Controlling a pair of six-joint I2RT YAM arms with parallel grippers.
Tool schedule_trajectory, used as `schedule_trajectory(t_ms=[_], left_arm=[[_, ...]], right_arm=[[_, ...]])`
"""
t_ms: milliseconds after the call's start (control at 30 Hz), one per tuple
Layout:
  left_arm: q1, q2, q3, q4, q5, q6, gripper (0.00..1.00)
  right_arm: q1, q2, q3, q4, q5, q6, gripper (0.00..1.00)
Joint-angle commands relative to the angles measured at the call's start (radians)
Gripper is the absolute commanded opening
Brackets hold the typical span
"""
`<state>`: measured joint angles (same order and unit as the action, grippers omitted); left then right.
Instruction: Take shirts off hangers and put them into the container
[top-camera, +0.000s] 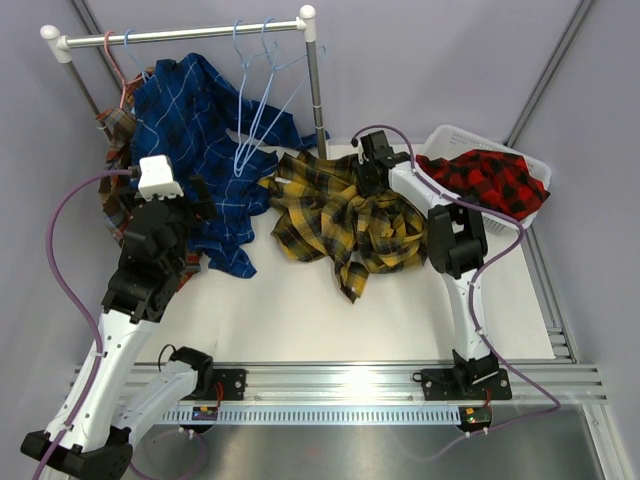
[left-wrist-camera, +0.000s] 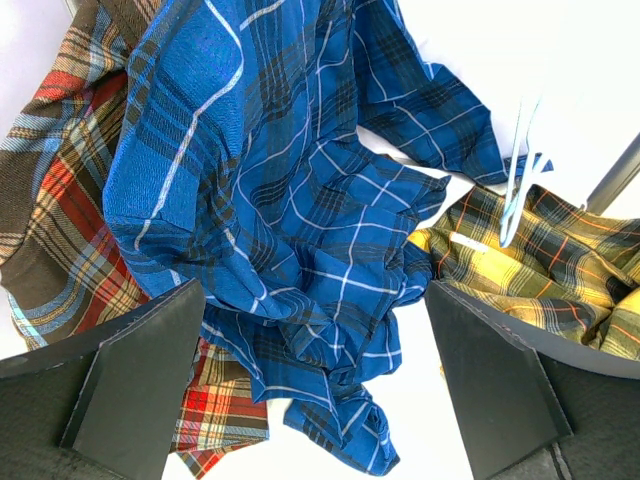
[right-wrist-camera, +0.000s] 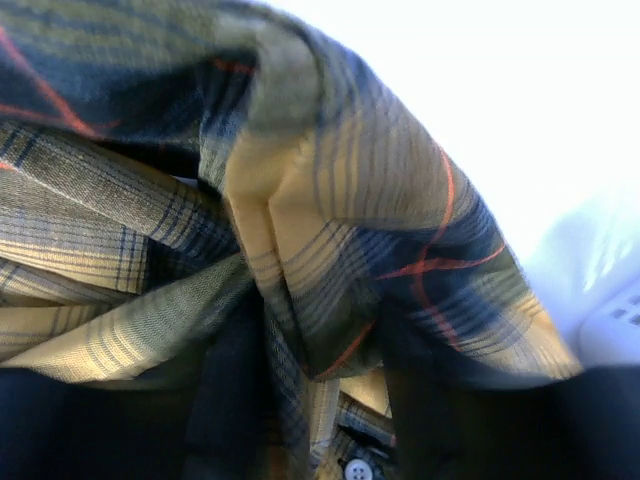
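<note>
Inside the basket (top-camera: 445, 137) lies a red shirt (top-camera: 490, 180); right pincer (right-wrist-camera: 300, 395) grips yellow shirt (top-camera: 340, 215), left pincer (left-wrist-camera: 315, 400) open.

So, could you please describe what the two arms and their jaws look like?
Both the left arm and right arm have white link shells with black joint housings, and a purple cable loops along each. The left arm's jaws are flat black wedges. A white boxy camera sits on the left wrist; black bases bolt to a silver rail.

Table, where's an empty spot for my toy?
The bare table in front is free, between the left arm and right arm, nearer than the yellow shirt and blue shirt. The back is crowded: shirts under the rack, a red shirt in the basket.
</note>
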<state>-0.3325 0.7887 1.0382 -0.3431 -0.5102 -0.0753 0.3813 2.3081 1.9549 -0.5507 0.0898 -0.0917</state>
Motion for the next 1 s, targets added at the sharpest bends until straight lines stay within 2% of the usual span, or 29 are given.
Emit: schedule_trajectory(t_ms=[0,33,67,133,200,300,433,567,800,967], left_arm=[[0.004,0.001,-0.007,0.058,-0.011,0.006,0.99],[0.004,0.001,-0.007,0.058,-0.013,0.006,0.99],[0.004,0.001,-0.007,0.059,-0.013,0.006,0.99],[0.004,0.000,-0.007,0.059,-0.013,0.006,0.99],[0.004,0.003,-0.007,0.059,-0.013,0.006,0.99],[0.004,0.001,-0.007,0.059,-0.014,0.006,0.99],[0.004,-0.003,-0.007,0.061,-0.022,0.009,0.99],[0.006,-0.008,-0.007,0.061,-0.030,0.009,0.99],[0.007,-0.016,-0.009,0.062,-0.031,0.006,0.99],[0.009,-0.016,-0.009,0.064,-0.027,0.005,0.99]], right_arm=[[0.001,0.036,0.050,-0.046,-0.016,0.009,0.35],[0.001,0.040,0.049,-0.046,-0.009,0.023,0.30],[0.002,0.039,0.042,-0.043,-0.002,0.029,0.16],[0.001,0.019,0.019,-0.041,0.010,0.043,0.02],[0.001,-0.021,-0.046,-0.019,0.007,0.052,0.00],[0.001,-0.185,-0.185,0.041,-0.012,0.076,0.00],[0.001,-0.453,-0.261,0.022,-0.033,0.128,0.00],[-0.002,-0.579,-0.164,-0.099,-0.001,0.145,0.00],[-0.076,-0.624,0.284,-0.343,0.038,0.204,0.00],[-0.181,-0.601,0.611,-0.371,0.059,0.266,0.00]])
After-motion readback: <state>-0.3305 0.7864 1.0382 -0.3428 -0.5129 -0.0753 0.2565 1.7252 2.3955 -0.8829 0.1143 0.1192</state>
